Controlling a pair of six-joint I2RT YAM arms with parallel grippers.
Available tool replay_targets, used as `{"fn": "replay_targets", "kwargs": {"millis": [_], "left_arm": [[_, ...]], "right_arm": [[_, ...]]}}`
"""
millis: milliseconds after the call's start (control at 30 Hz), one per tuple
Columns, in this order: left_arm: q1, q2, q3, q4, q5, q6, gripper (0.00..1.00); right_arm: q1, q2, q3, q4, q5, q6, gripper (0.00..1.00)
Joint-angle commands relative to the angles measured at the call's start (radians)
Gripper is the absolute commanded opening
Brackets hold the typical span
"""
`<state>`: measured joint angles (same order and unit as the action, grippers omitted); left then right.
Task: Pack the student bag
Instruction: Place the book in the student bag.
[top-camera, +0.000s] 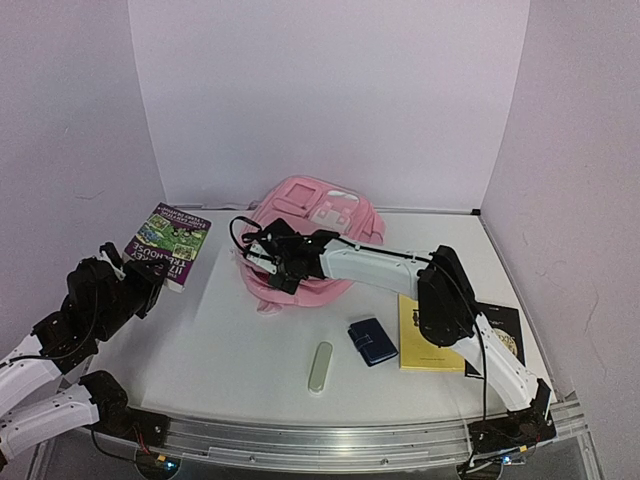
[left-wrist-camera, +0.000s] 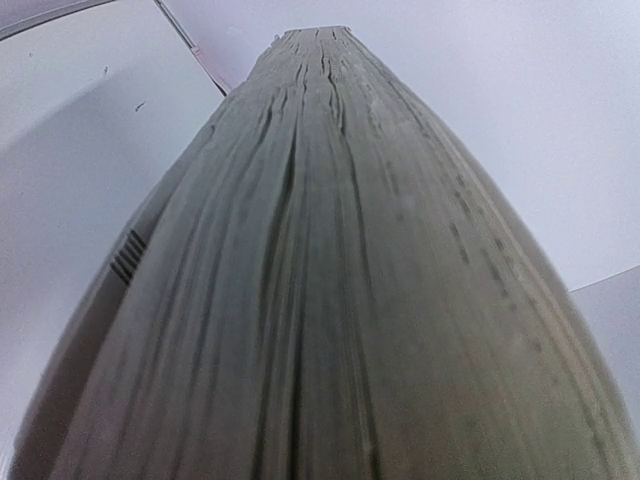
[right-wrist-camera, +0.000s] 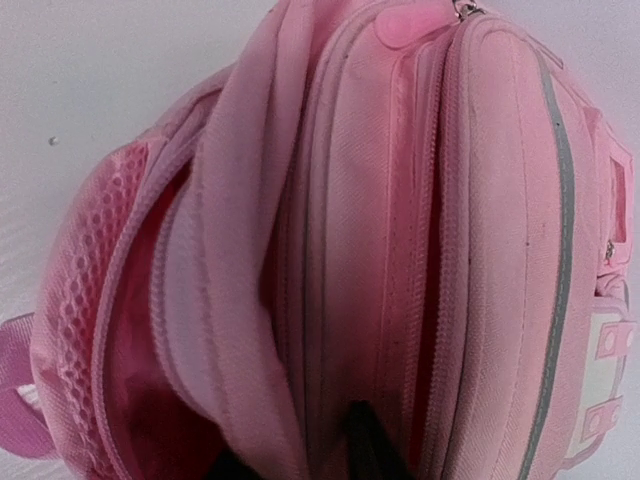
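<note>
Student bag (top-camera: 320, 215) lies on the white table (top-camera: 230, 340) towards the back wall, its zipped pockets gaping in the right wrist view. Nearest the arm bases lie a pale oblong case (top-camera: 320, 367), a blue wallet (top-camera: 373, 341), a yellow book (top-camera: 425, 335) and a dark book (top-camera: 500, 335). Farther in, the left gripper (top-camera: 150, 287) is clenched on a purple-and-green paperback (top-camera: 168, 243) raised off the table at the left, while the right gripper (top-camera: 262, 255) sits at the bag's near edge, fingertips (right-wrist-camera: 368, 445) among the pink folds; whether they pinch fabric I cannot tell.
</note>
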<state>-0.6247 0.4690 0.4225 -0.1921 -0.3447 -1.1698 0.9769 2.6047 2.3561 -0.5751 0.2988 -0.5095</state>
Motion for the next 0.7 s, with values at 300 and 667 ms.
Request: {"fn": "replay_targets", "kwargs": {"millis": [300,667], "left_arm": [[0.002,-0.035,-0.027,0.09,0.081,-0.022,0.0],[0.003,0.05,-0.195,0.399,0.321,-0.06,0.0]], "right_arm": [[-0.006,-0.19,0.078,-0.065,0.021,0.054,0.0],[-0.032,-0.229,0.191,-0.042,0.035,0.083,0.0]]}}
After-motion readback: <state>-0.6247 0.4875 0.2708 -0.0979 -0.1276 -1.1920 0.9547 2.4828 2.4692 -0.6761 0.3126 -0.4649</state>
